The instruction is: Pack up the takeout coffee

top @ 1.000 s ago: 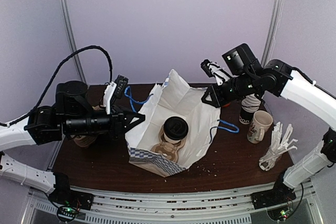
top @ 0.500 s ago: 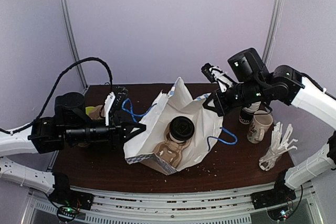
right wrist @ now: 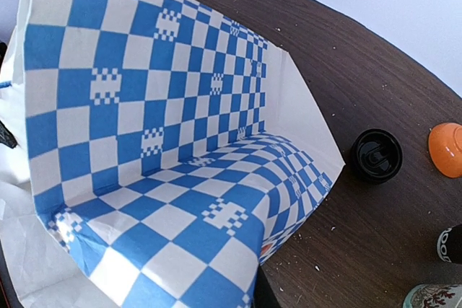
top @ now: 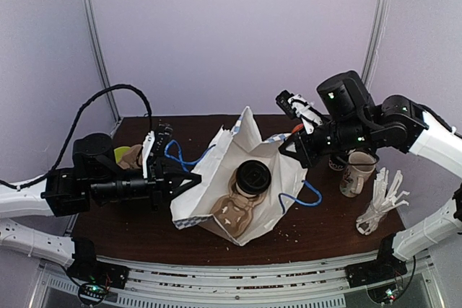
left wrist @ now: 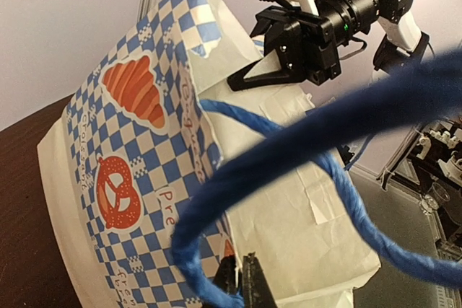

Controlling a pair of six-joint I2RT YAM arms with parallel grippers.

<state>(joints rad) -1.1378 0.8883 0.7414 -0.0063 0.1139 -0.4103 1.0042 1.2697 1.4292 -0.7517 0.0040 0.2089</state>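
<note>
The takeout coffee (top: 253,176), a cup with a round black lid, sits in a brown cardboard carrier (top: 232,212) inside a white paper bag (top: 209,178) with blue checks. The lid and part of the cup's side show. My left gripper (top: 189,180) is shut on the bag's left rim; its fingertips (left wrist: 242,280) pinch the paper edge beside the blue rope handle (left wrist: 289,151). My right gripper (top: 287,151) is shut on the bag's right rim (right wrist: 144,106), and only one dark finger (right wrist: 263,298) shows under the paper. The two grippers hold the bag open and tilted between them.
A white handled mug (top: 355,173) and a stack of lidless cups (top: 338,161) stand at the right, with white plastic cutlery (top: 382,200) in front of them. A loose black lid (right wrist: 376,155) and an orange object (right wrist: 447,149) lie on the brown table (top: 317,221). Crumbs lie near the front edge.
The bag was already held open between the grippers; now it is tilted a little differently, its bottom swung toward the front. Both grippers moved slightly toward the front.
</note>
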